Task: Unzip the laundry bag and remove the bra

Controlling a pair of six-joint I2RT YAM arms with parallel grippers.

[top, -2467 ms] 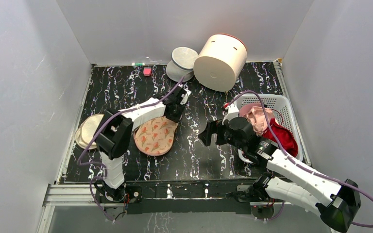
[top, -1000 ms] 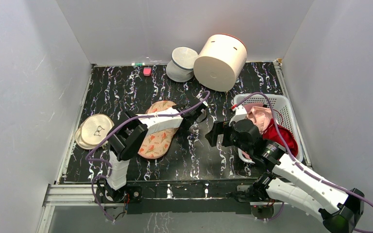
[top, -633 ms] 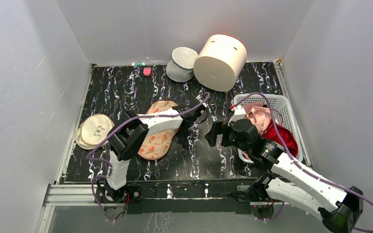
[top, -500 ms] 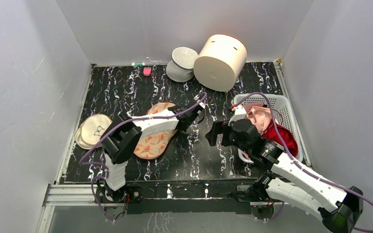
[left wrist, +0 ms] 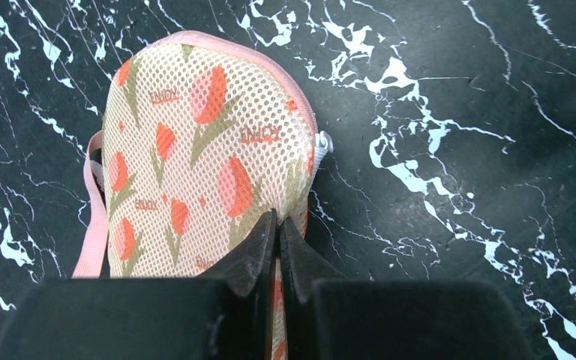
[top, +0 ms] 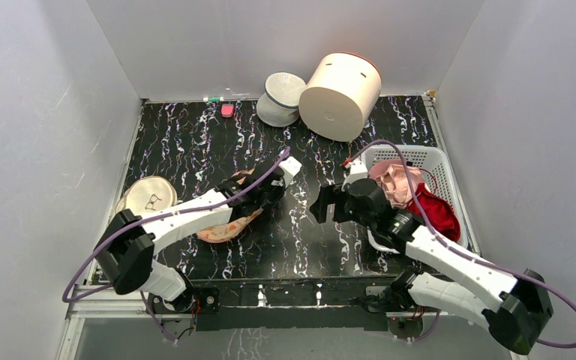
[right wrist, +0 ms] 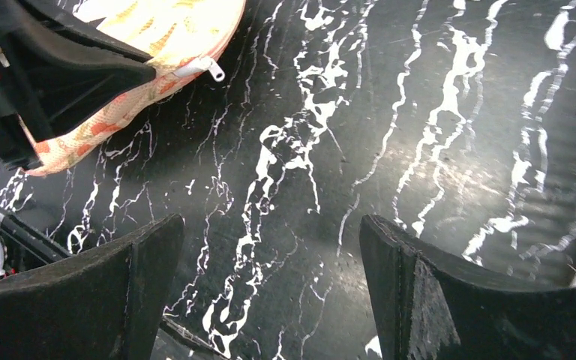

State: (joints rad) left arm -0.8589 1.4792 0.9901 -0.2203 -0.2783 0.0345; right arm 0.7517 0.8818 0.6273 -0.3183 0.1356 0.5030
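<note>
The left gripper (left wrist: pixel 277 222) is pinched shut on the edge of the laundry bag (left wrist: pixel 195 157), its two black fingers pressed together with the fabric between them. The bag sits near the middle of the counter (top: pixel 195 135), and the pinched end looks raised a little off the surface. Up close it is beige mesh with red-and-green tulips and a small orange word repeated over it that reads like "ENJOY". Pink edging runs round the rim, a white zip pull (left wrist: pixel 322 142) sticks out at the right side, and a pink strap (left wrist: pixel 92 225) hangs along the left.

The right gripper (right wrist: pixel 270 225) hovers just right of the bag with its fingers spread wide, holding nothing, only black marbled counter between them.

The bra (top: pixel 394 184), shiny salmon pink, lies in the white basket (top: pixel 427 155) at the right, well apart from the bag and resting against a dark red garment (top: pixel 439 214). At the back stand a big cream cylinder (top: pixel 340 87) and a grey-and-white bowl (top: pixel 281 97). Round flat pads (top: pixel 146 199) lie at the left edge.
</note>
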